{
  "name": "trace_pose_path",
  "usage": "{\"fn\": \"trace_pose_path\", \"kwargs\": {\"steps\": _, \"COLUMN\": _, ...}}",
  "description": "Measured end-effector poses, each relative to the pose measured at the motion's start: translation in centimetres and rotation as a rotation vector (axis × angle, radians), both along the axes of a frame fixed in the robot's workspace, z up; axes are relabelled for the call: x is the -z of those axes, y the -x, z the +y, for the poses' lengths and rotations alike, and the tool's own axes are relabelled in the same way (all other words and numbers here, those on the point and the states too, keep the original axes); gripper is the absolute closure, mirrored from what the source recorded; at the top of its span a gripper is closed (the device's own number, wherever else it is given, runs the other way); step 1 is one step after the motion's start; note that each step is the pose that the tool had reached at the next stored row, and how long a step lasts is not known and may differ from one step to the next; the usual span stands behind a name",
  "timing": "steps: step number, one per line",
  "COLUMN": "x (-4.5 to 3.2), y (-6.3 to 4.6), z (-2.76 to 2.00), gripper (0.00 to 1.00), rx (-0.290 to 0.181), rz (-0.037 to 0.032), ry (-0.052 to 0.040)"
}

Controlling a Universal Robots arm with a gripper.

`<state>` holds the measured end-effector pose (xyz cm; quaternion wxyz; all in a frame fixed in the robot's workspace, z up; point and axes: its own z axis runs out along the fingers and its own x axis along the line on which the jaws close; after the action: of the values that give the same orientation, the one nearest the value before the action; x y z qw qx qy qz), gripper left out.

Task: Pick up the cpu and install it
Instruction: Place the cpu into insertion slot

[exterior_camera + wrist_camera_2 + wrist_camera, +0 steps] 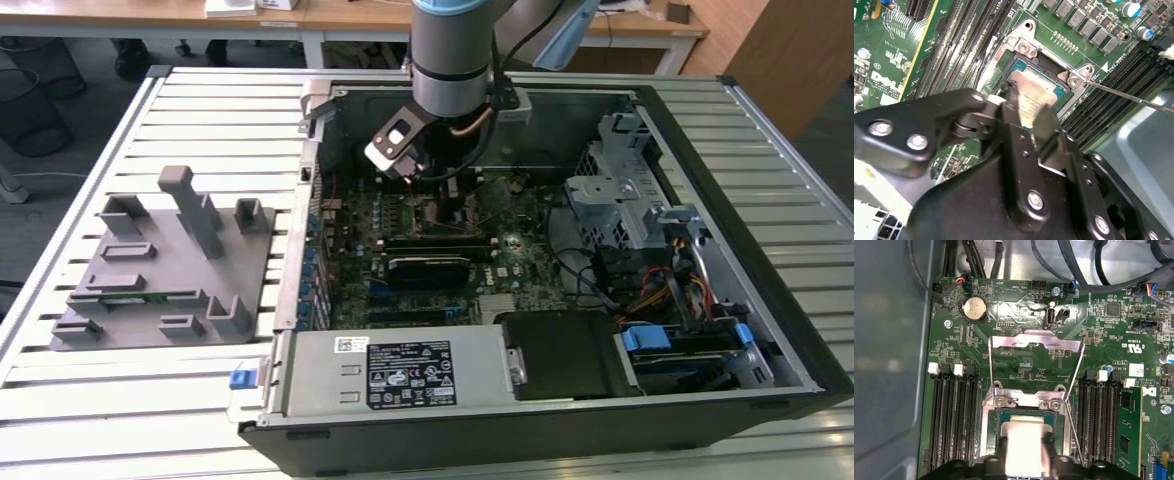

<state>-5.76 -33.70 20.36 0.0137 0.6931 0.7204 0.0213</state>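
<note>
Down in the socket [1026, 401], the gripper [1025, 450] is closing its two black fingers [1000, 452] on opposite edges of the cpu [1024, 437]. The chip lies flat between them inside the socket's metal frame; whether it is fully seated cannot be told. In both wrist views the cpu [1034, 95] shows as a pale, shiny silver square lid with a thin dark-green edge around it.

Just beyond the fingertips the hinged load plate [1034, 342] stands flipped open, away from the chip. The thin wire lever [1074, 435] runs close beside one finger, raised off the board. Banks of black memory slots [951, 415] flank the fingers on both sides, and a green memory stick [1126, 425] sits in the bank on the lever's side. Farther past the load plate a coin battery [975, 309] sits in its round holder on the green motherboard [1019, 372].

In the exterior view the gripper [438, 200] reaches down into the open computer case [534, 430], which lies on a slatted table [200, 110]. A grey fixture [147, 270] rests well away from the fingers, outside the case on the exterior view's left.
</note>
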Motion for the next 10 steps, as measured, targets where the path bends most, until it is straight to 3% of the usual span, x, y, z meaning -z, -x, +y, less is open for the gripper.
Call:
{"fn": "trace_pose_path", "kwargs": {"steps": 2, "x": -0.02, "y": -0.01, "z": 0.00, "gripper": 0.69, "rx": 0.005, "rz": 0.0001, "ry": 0.0000}}
{"fn": "trace_pose_path", "kwargs": {"steps": 10, "x": -0.14, "y": -0.03, "z": 0.00, "gripper": 0.89, "rx": 0.024, "rz": 0.0017, "ry": 0.0012}}
